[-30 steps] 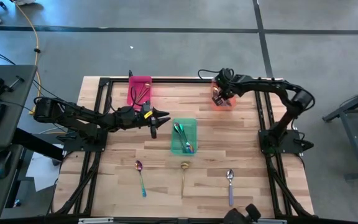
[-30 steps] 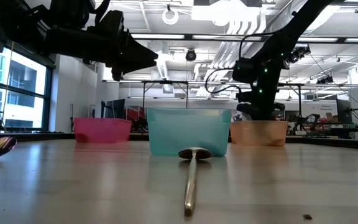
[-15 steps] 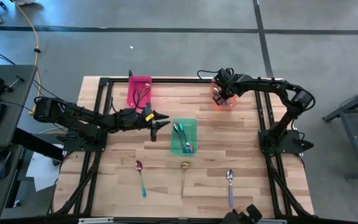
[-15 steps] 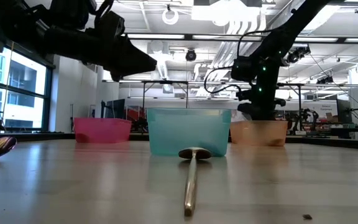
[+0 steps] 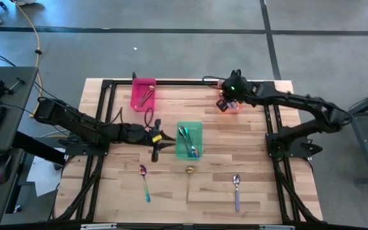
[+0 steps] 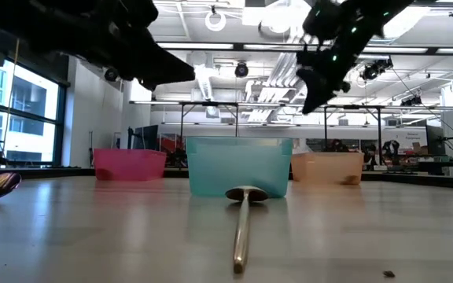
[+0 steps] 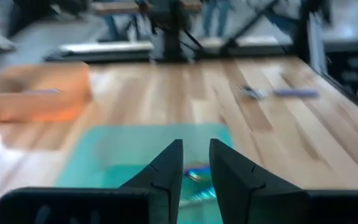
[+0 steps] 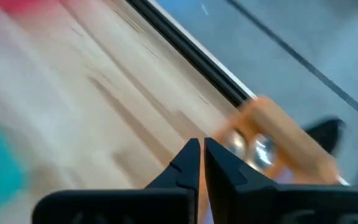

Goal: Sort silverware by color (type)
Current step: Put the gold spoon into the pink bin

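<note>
Three spoons lie flat on the wooden table near its near edge: a teal-handled spoon point(image 5: 145, 181), a gold spoon point(image 5: 188, 179) point(image 6: 242, 228) and a purple-handled spoon point(image 5: 236, 190). More spoons lie in the pink bin point(image 5: 144, 93), the teal bin point(image 5: 188, 140) and the orange bin point(image 5: 230, 104). My left gripper point(image 5: 163, 138) point(image 7: 196, 163) hovers just left of the teal bin, fingers a narrow gap apart with nothing between them. My right gripper point(image 5: 225, 102) point(image 8: 201, 149) hangs shut and empty above the orange bin point(image 8: 272, 134).
The three bins stand across the table's far half, the teal bin point(image 6: 238, 167) in the middle and closest to the loose spoons. A black frame runs along the table's left, right and far edges. Bare wood lies between the bins and the spoons.
My left gripper has moved toward the near edge, from beside the pink bin to the teal bin's left side. My right gripper has risen well clear of the orange bin, and its arm has stretched out lower toward the right.
</note>
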